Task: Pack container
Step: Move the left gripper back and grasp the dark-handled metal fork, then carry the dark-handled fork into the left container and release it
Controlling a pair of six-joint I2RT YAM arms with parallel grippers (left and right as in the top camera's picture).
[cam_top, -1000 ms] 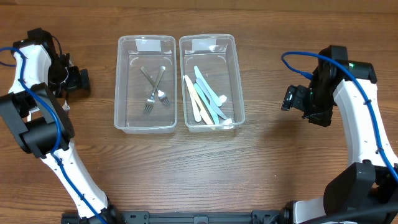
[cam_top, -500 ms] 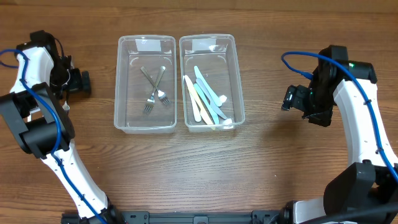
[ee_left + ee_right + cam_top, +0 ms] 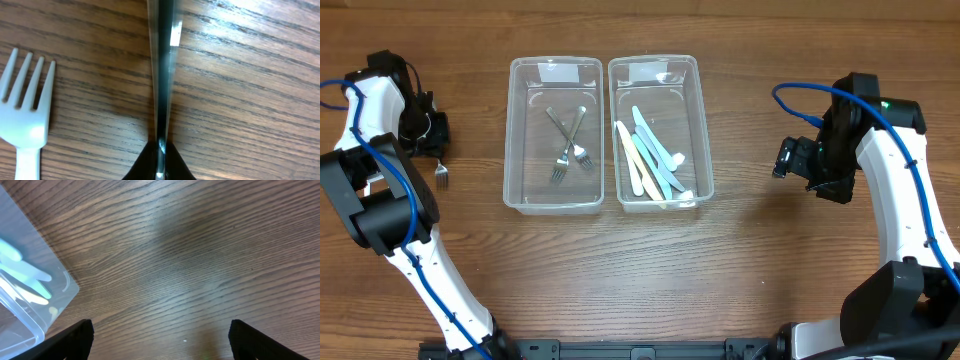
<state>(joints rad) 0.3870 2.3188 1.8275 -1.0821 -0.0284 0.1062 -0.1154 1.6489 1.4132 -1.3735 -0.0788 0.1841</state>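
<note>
Two clear containers stand side by side: the left container (image 3: 519, 130) holds two metal forks (image 3: 570, 148), the right container (image 3: 701, 130) holds several pastel plastic knives (image 3: 655, 160). My left gripper (image 3: 160, 150) (image 3: 436, 133), at the far left of the table, is shut on a thin metal utensil (image 3: 163, 70) seen edge-on. A white plastic fork (image 3: 27, 115) lies flat on the wood beside it. In the overhead view a pale fork head (image 3: 441, 178) shows just below that gripper; whether it belongs to the held piece I cannot tell. My right gripper (image 3: 160, 335) (image 3: 782, 158) is open over bare wood.
A corner of the right container (image 3: 30, 295) shows at the left of the right wrist view. Blue cables run along both arms. The wooden table (image 3: 750, 270) stretches around the containers.
My left gripper has gone from open to shut and turned slightly. A fork head has appeared below it in the overhead view. The right arm has not moved.
</note>
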